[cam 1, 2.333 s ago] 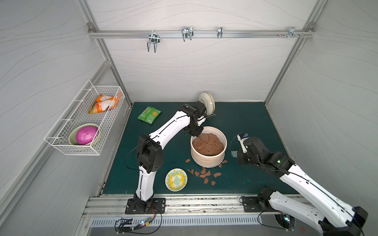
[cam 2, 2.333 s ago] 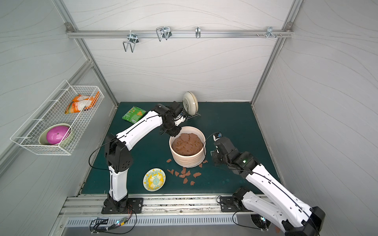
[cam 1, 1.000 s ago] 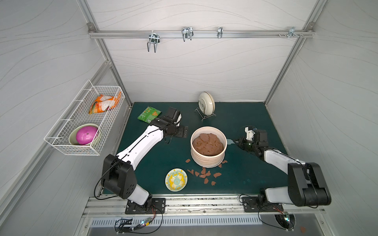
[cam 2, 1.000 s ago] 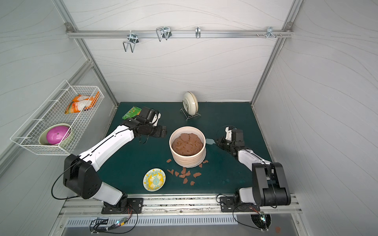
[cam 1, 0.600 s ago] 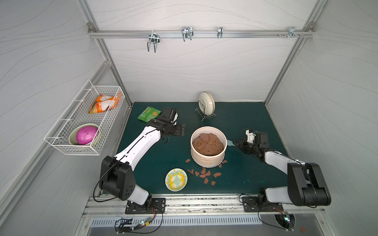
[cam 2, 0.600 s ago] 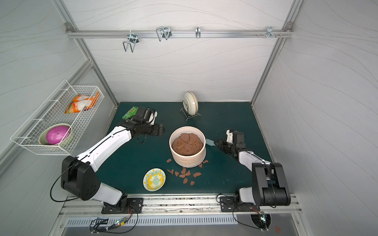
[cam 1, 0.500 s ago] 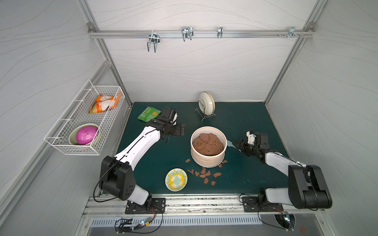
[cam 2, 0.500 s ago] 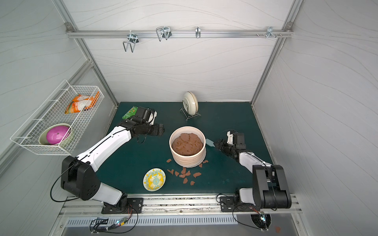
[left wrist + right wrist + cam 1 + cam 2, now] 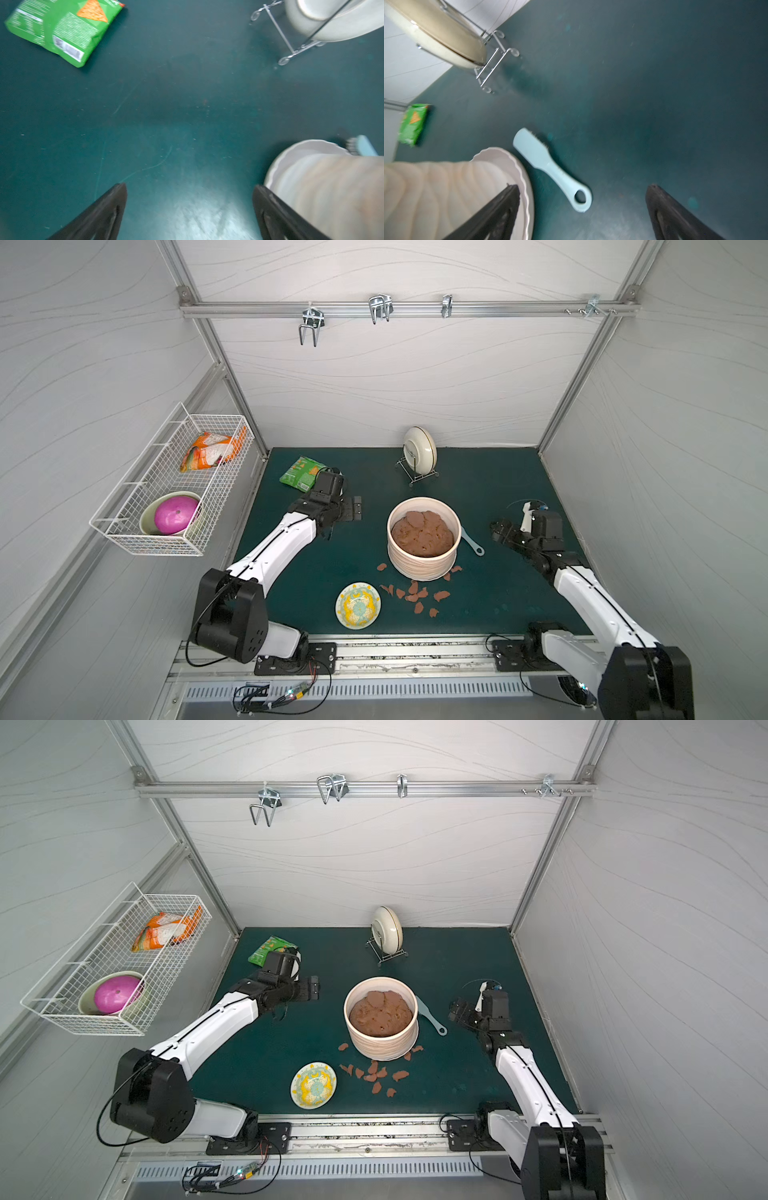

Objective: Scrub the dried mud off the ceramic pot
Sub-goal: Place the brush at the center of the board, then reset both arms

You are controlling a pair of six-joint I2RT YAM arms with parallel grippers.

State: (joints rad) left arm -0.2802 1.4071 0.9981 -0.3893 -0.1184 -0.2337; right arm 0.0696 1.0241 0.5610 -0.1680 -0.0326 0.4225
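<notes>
Cream ribbed ceramic pot (image 9: 424, 545) sits between the two grippers, and neither touches it. Left gripper (image 9: 352, 509) has jaws wide apart and empty, with the pot wall near one finger. Right gripper (image 9: 500, 531) also has jaws wide apart and empty. Pale blue brush (image 9: 550, 168) lies flat on the mat just ahead of it, handle ring toward the jaws, head just beside the pot base.

Dried mud (image 9: 415, 597) flakes lie loose by the pot foot, clear of both grippers.

Risks:
- The flat handle sits low, so a pinch may skid.
- The finger nearest the pot could clip the flared base and shove the unheld pot.
- The brown mass (image 9: 422, 533) inside could spill if the pot tips.

Yellow plate (image 9: 358, 605), green bag (image 9: 301, 473) and racked dish (image 9: 420, 450) are well apart and block nothing.
</notes>
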